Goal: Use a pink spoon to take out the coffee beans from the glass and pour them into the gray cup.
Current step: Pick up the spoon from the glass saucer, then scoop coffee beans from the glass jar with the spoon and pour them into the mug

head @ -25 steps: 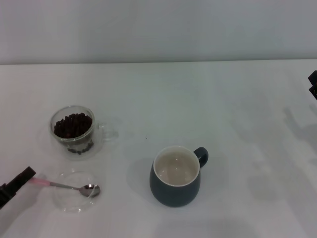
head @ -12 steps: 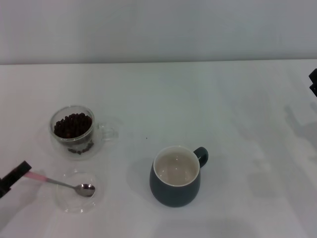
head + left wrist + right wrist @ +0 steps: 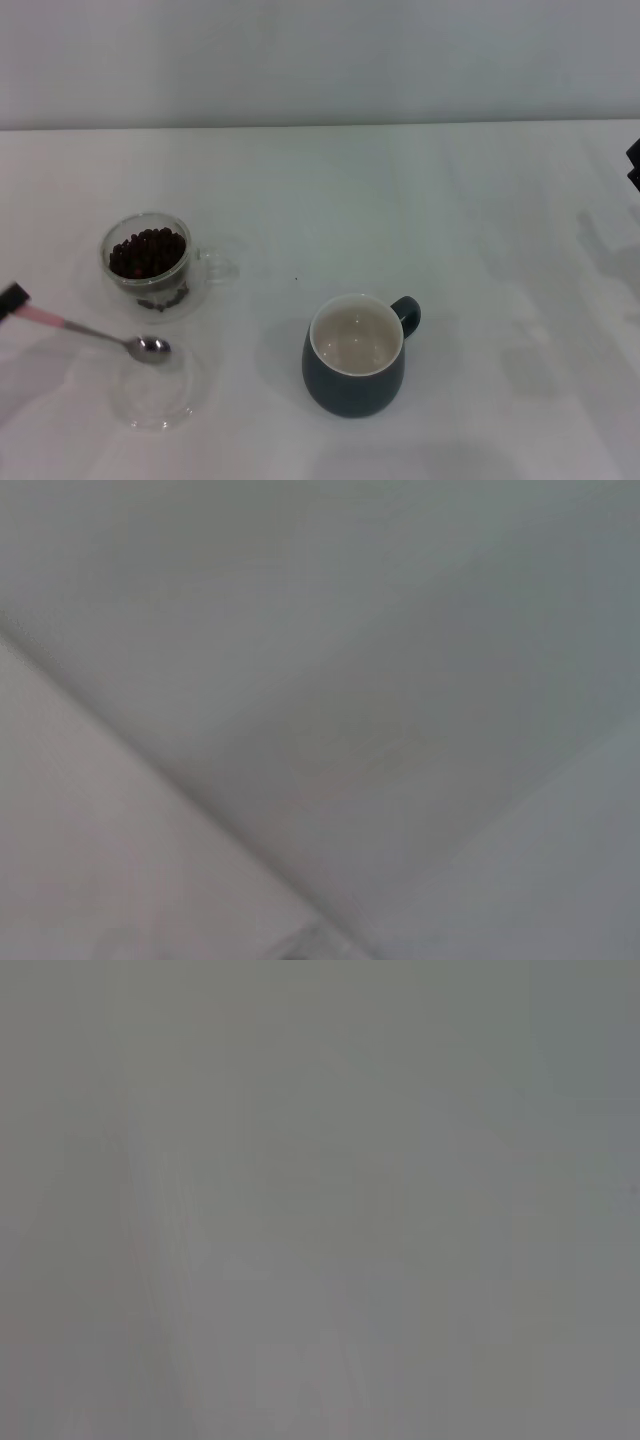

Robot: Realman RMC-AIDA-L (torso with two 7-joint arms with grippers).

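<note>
Pink spoon (image 3: 90, 333) held by left pincer (image 3: 12, 299), no labels

The glass (image 3: 147, 262) is set at the left of the table (image 3: 400, 200), with the coffee beans (image 3: 147, 252) held in it. A few beans are seen at its base. The pink spoon (image 3: 95, 334) is placed in front of the glass, handle toward the left edge, where it is met by the left gripper (image 3: 12, 299). A glass dish (image 3: 155, 390) is found just below the spoon's bowl. The gray cup (image 3: 355, 354) is placed to the right of the dish, well apart from the glass. The right gripper (image 3: 633, 165) is seen at the far right edge.
</note>
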